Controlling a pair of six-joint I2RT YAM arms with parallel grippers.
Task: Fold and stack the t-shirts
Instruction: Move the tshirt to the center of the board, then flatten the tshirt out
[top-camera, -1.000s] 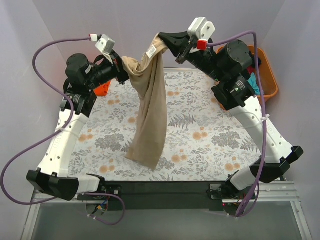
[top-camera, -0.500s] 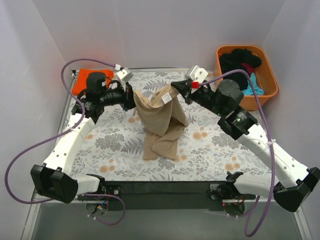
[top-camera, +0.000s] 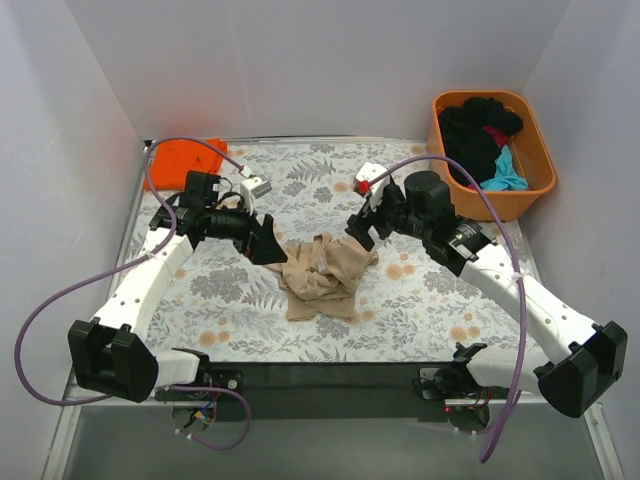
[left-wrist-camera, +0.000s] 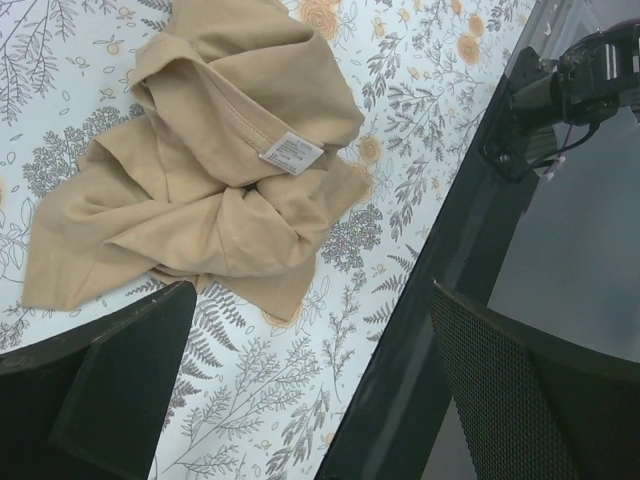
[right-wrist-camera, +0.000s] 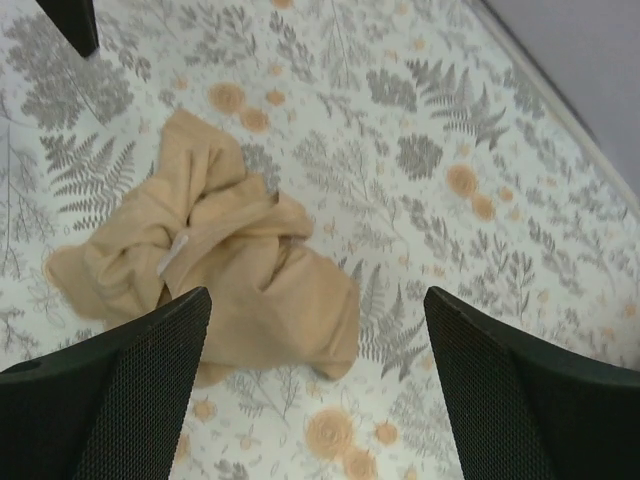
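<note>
A tan t-shirt lies crumpled in a heap in the middle of the flowered table; it also shows in the left wrist view and the right wrist view, with its white neck label up. My left gripper hovers just left of the heap, open, with nothing between its fingers. My right gripper hangs just right of and behind the heap, open and empty as well. An orange t-shirt lies flat at the table's far left corner. Black, red and teal t-shirts fill the tub.
An orange plastic tub stands at the back right beside the table. The table's black front edge runs well in front of the left gripper. White walls close in the left, back and right sides.
Both grippers came down from high above the table and opened. The tan t-shirt, which hung stretched between them, dropped and now lies in a heap.
</note>
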